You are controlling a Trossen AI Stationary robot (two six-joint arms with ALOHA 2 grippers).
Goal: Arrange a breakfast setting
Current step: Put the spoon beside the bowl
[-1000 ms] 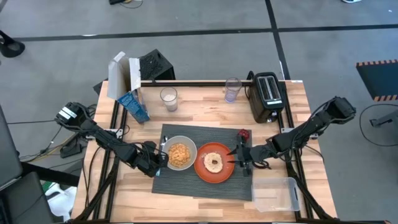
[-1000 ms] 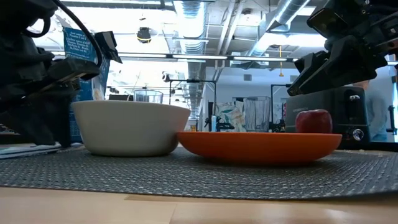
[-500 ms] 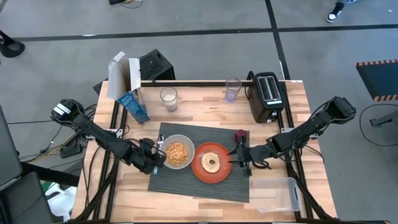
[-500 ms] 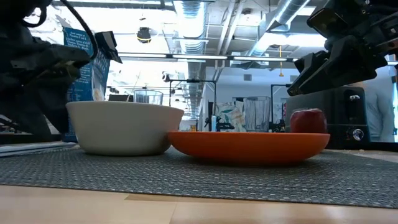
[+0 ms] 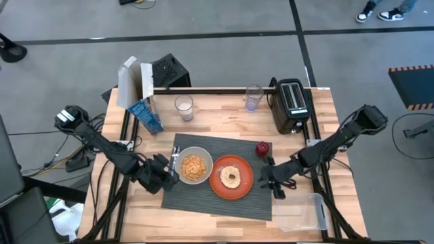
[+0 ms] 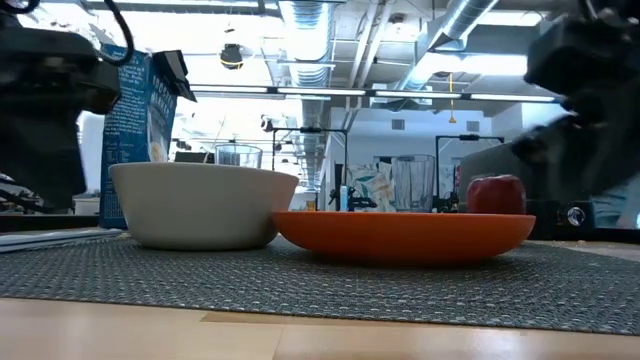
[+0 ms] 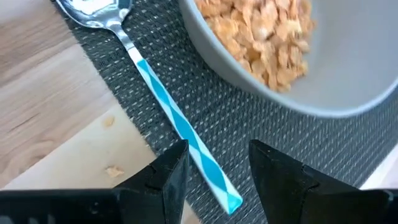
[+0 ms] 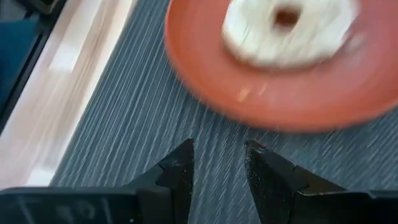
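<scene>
The dark grey ribbed placemat [image 5: 217, 193] lies on the wooden table. On it rest the pale grey bowl [image 5: 194, 167] of cereal, the red-orange plate [image 5: 232, 178] with a bagel, and the small red round item [image 5: 262, 148] by the mat's far right corner. The spoon [image 7: 163, 106], with a blue-striped handle, lies on the mat left of the bowl. My left gripper [image 7: 219, 177] is open, its fingers either side of the handle's free end. My right gripper [image 8: 217, 171] is open and empty over the mat, right of the plate.
At the far edge stand a black toaster [image 5: 291, 105], two clear glasses [image 5: 184, 107] [image 5: 253, 97] and a blue and white carton [image 5: 139, 95]. A clear plastic container [image 5: 302, 211] lies at the near right corner. Bare wood shows left of and in front of the mat.
The placemat has slid a little toward the table's left edge, carrying bowl, plate and red item with it. My left gripper has gone a little left. My right gripper has drawn away from the red item toward the table's near right, and is blurred with motion.
</scene>
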